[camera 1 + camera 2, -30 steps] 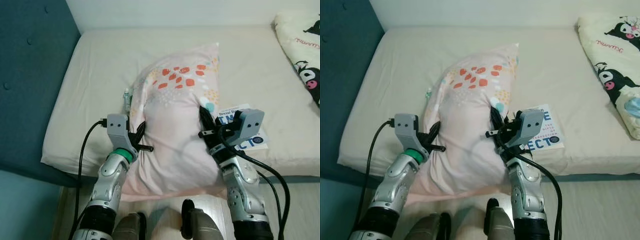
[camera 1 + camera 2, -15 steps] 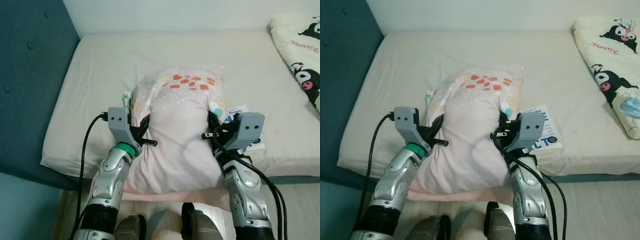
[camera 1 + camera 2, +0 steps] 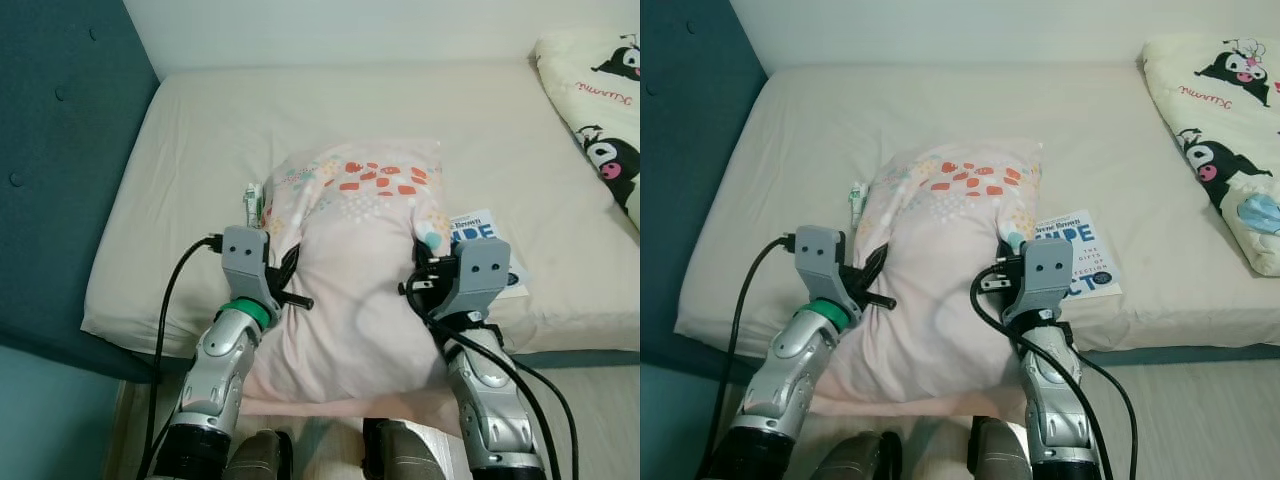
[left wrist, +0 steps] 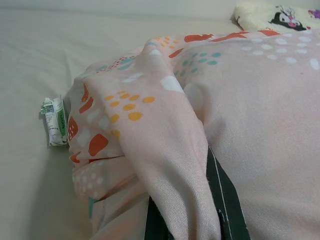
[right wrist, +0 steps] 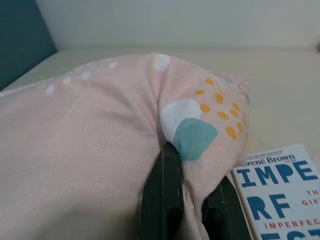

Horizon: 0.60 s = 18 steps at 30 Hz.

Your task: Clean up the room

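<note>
A pale pink pillow (image 3: 355, 270) with orange, teal and white dot patterns lies lengthwise on the bed (image 3: 200, 130), its near end overhanging the mattress edge. The left gripper (image 3: 283, 283) and right gripper (image 3: 418, 277) pinch folds of its cover on either side.

Bed (image 3: 200, 130) with cream sheet carries pink patterned pillow (image 3: 355, 260) mid-front, small tube (image 3: 253, 203) at its left, book (image 3: 490, 245) at its right — cartoon-print blanket (image 3: 595, 110) far right.
</note>
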Motion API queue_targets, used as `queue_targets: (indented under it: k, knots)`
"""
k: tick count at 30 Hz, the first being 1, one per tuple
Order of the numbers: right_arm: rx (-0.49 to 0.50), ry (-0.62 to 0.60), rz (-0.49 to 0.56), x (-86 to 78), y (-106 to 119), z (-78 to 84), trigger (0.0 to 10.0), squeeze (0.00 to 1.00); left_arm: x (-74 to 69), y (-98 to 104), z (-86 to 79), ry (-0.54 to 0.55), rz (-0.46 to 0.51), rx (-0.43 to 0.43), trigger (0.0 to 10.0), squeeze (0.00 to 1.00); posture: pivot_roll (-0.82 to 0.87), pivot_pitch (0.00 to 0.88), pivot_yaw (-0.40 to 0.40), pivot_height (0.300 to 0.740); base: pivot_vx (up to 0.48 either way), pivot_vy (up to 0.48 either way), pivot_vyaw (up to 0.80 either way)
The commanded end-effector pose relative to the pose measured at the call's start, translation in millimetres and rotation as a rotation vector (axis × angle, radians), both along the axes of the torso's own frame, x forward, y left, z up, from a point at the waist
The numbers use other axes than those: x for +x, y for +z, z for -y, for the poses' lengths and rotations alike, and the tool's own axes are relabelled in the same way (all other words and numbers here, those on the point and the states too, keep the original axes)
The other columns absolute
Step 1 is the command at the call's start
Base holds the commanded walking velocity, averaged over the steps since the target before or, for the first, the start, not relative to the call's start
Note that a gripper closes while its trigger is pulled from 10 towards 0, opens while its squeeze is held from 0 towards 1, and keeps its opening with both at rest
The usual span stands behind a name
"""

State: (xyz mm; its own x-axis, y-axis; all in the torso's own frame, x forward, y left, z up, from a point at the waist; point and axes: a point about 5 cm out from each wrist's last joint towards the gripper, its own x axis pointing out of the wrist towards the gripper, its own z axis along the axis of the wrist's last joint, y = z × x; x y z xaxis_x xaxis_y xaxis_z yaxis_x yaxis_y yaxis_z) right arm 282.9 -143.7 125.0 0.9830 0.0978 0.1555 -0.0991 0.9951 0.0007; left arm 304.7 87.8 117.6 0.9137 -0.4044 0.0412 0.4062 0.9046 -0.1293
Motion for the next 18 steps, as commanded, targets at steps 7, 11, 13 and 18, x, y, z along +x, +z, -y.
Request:
queue_targets:
  k: [7,11,13,18]
  knots:
    - [-0.009,0.013,0.014,-3.4,-1.0,-4.9,10.0,0.00,-4.8,6.7,8.7,-0.040,0.046,0.002,10.0,0.00,-0.01,0.120,0.078,0.740,0.000,0.000,0.00]
    - [-0.008,-0.003,0.013,-4.1,-1.7,-3.2,10.0,0.00,-5.6,7.6,10.0,-0.048,0.052,0.006,10.0,0.00,-0.01,0.120,0.078,0.740,0.000,0.000,0.00]
    - [-0.012,-0.006,0.014,-4.1,-1.8,-3.1,10.0,0.00,-5.6,7.6,10.0,-0.046,0.052,0.007,10.0,0.00,-0.01,0.120,0.078,0.740,0.000,0.000,0.00]
    - [-0.012,-0.009,0.017,-3.5,-1.8,-3.1,10.0,0.00,-4.7,7.8,9.7,-0.040,0.060,0.021,10.0,0.00,0.00,0.116,0.078,0.740,0.000,0.000,0.00]
